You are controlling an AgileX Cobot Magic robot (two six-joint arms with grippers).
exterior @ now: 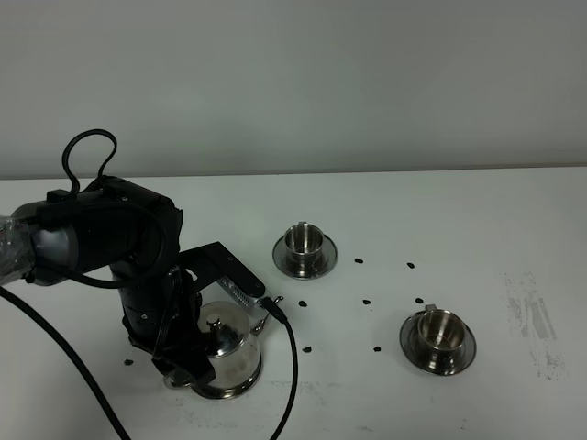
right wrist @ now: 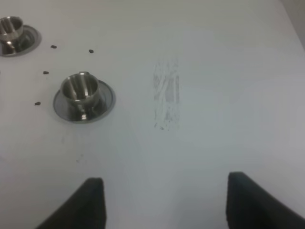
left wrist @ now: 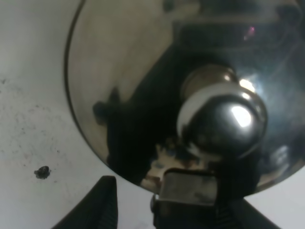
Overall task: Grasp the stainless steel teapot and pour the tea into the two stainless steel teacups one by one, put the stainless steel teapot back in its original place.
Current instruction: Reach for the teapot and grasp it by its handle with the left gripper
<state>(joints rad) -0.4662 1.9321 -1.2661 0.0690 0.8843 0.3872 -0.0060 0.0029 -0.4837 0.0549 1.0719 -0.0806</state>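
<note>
Teapot (exterior: 229, 353) at the near left of the white table (exterior: 459, 211), under the bent left arm (exterior: 119, 247).

The pot stands upright on the table on its own flared base, spout toward the cups. The arm folds down over it from the left, wrist pointing down, so the wrist view looks onto the lid knob (left wrist: 221, 121). The left claw (left wrist: 174, 193) stands fairly wide around the handle (left wrist: 187, 188); its one clear finger (left wrist: 97, 205) is apart from the handle. The far cup (exterior: 304, 240) and near cup (exterior: 438, 330) stand to the right, well apart, with black specks (exterior: 367, 302) between them. The right claw (right wrist: 164, 179) hangs wide and empty over bare table near a grey smudge (right wrist: 167, 95).
</note>
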